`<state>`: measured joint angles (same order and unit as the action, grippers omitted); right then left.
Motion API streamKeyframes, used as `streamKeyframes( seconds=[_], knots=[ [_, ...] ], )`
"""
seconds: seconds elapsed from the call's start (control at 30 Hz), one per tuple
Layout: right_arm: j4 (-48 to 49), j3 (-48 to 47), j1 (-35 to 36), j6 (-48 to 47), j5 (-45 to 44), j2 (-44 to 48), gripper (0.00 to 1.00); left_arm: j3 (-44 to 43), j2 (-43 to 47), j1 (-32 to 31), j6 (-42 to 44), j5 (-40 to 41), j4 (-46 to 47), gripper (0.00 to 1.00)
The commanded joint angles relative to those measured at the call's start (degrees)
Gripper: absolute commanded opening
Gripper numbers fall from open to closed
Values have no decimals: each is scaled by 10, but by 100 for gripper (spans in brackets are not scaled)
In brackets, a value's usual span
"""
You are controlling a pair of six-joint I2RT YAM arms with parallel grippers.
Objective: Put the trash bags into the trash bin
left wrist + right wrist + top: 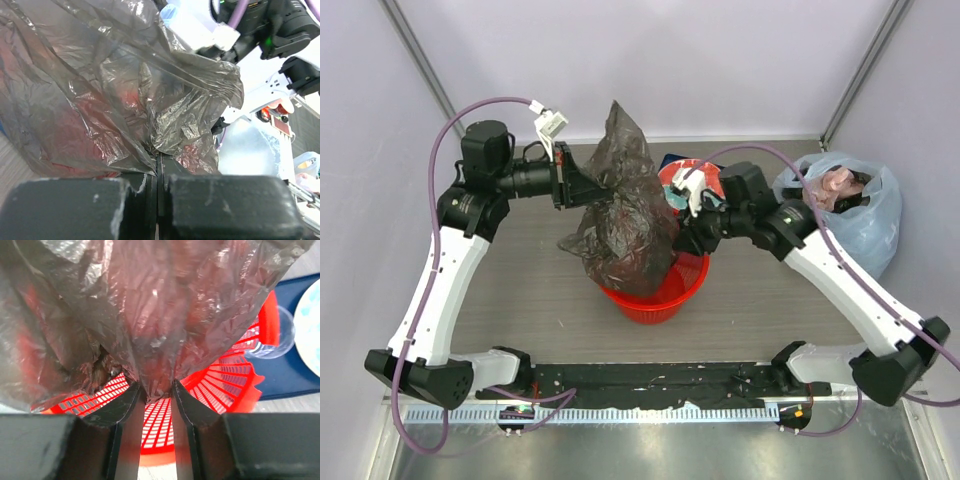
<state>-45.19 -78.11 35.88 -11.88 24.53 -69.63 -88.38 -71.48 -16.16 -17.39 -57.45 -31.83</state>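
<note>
The dark grey-brown translucent trash bag [620,205] hangs bunched over the red mesh trash bin [665,295], with its lower part draped in and over the bin's mouth. My left gripper [582,185] is shut on the bag's upper left side; in the left wrist view the jaws [159,167] are closed tight on a fold of the bag [165,115]. My right gripper [682,240] is closing on the bag's right side just above the bin rim. In the right wrist view its tips [157,390] are still apart around a fold of the bag [165,315] over the bin [220,375].
A pale blue plastic bag [855,210] with pinkish contents sits at the back right. A dark blue tray [295,370] with a clear cup [272,335] and a white plate [310,320] lies behind the bin. A black strip [650,378] runs along the near edge.
</note>
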Motion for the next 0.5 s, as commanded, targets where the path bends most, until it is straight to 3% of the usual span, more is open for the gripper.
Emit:
streamKeyframes(
  seconds=[0.0, 0.2, 0.47],
  knots=[
    [41, 13, 3, -19, 33, -35, 31, -2, 9, -4, 55, 7, -31, 0],
    [12, -4, 2, -30, 10, -47, 31, 59, 15, -68, 81, 50, -10, 0],
    [-52, -41, -3, -19, -29, 48, 58, 126, 26, -113, 72, 122, 73, 0]
  ],
)
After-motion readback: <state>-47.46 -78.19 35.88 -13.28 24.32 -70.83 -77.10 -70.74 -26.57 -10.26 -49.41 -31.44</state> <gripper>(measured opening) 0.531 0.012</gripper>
